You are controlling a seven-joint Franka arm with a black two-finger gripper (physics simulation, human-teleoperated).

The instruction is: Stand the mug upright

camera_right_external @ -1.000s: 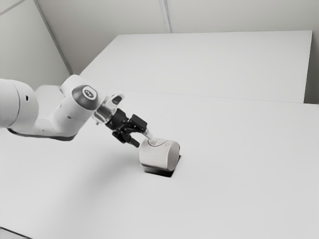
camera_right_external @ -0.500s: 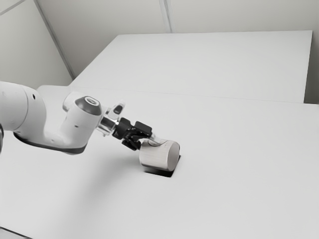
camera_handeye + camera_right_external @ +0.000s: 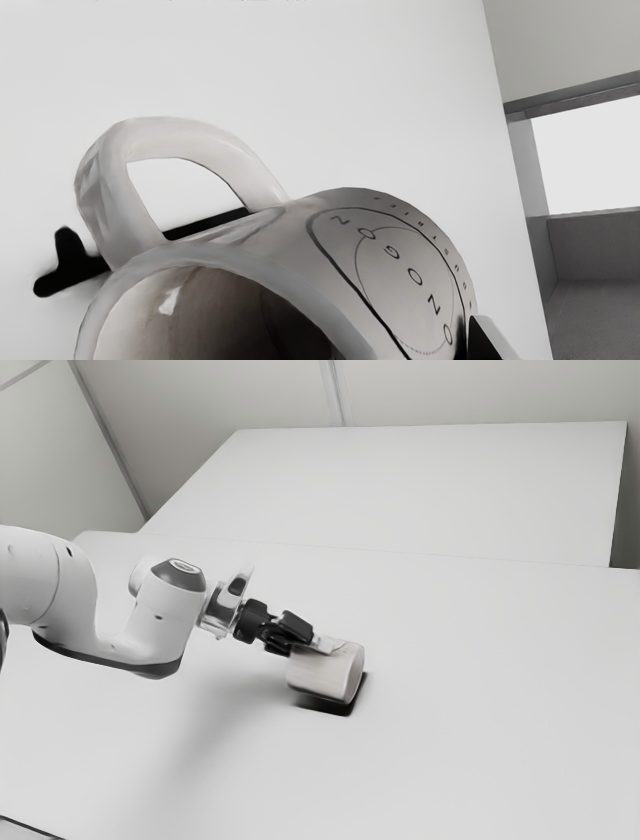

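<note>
Reaches in from the exterior view's left, bent at the elbow. Angles the gripper [image 3: 316,647] shallowly down toward the exterior view's right, right up at the mug [image 3: 325,673]. Can't tell how far open, or whether clamped on anything. Find the mug on its side at the table [image 3: 460,710], with mouth toward the hand and handle [image 3: 175,137] out to one side.

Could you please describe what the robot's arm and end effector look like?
The Franka arm has rounded white links, dark trim and a grey joint cap with a pale marking; a silvery wrist section leads to the black end effector.
</note>
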